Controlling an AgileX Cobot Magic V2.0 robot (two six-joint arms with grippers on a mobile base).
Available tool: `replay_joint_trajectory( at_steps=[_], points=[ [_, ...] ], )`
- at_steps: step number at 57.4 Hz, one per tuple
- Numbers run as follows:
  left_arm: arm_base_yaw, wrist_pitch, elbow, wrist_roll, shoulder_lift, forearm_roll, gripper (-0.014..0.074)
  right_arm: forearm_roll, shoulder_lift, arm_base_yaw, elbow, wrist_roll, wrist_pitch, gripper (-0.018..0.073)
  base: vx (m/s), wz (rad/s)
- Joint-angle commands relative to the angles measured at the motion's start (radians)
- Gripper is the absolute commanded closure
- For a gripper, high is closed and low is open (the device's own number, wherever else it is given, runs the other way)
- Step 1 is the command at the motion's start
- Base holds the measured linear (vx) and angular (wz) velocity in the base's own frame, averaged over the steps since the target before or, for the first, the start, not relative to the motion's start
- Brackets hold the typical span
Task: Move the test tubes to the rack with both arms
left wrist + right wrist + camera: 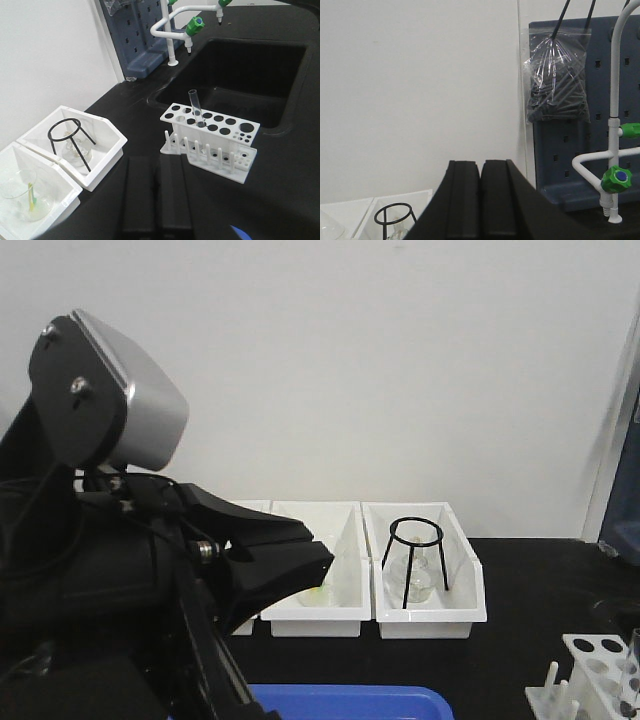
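Standing on the desk in the left wrist view: rack, just before the sink lying at 12 o'clock. Sitting upright in a rack hole: one test tube. Lying at 9 o'clock of the rack, well apart: two bins, side by side against the wall. Resting inside the bin nearer the rack: tripod stand over a flask.

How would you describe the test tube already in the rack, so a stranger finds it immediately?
Find the black sink; the white rack stands on the counter just before it. The test tube, clear glass, stands in a front-row hole; every other visible hole is empty.
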Motion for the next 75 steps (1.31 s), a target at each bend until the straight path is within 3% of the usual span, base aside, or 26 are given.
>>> replay_joint_trajectory(
  at_steps=[1,12,24,29,34,43,50,62,75],
  points=[
    [-0.001,-0.079,-0.032,-0.007,-0.023,-0.007,0.0617,-0.015,0.004,-0.007,-0.035,0.002,-0.035,0.0567,0.0,0.0],
    [-0.001,-0.08,-0.032,-0.007,-0.023,-0.006,0.0617,-0.015,0.004,-0.007,-0.035,0.002,-0.035,0.0567,0.0,0.0],
    [-0.001,-0.081,-0.032,0.008,-0.023,0.05,0.0617,-0.015,0.004,-0.007,-0.035,0.002,-0.035,0.0567,0.0,0.0],
    [0.003,-0.065,-0.031,0.056,-0.021,0.12,0.0617,-0.015,0.004,-0.007,-0.035,0.002,-0.035,0.0567,0.0,0.0],
    [0.042,-0.067,-0.009,0.043,-0.035,0.227,0.0617,-0.015,0.004,-0.007,-0.035,0.002,-0.035,0.0567,0.0,0.0],
    [0.244,-0.114,0.158,-0.073,-0.154,0.265,0.0615,-0.015,0.004,-0.007,-0.035,0.002,-0.036,0.0567,0.0,0.0],
    [0.415,-0.229,0.385,-0.081,-0.312,0.26,0.0615,-0.015,0.004,-0.007,-0.035,0.002,-0.035,0.0567,0.0,0.0],
    [0.669,-0.408,0.802,-0.078,-0.663,0.158,0.0615,-0.015,0.004,-0.007,-0.035,0.002,-0.035,0.0567,0.0,0.0],
    [0.837,-0.431,1.18,-0.079,-1.029,0.025,0.0615,-0.015,0.004,-0.007,-0.035,0.002,-0.035,0.0567,0.0,0.0]
  ],
)
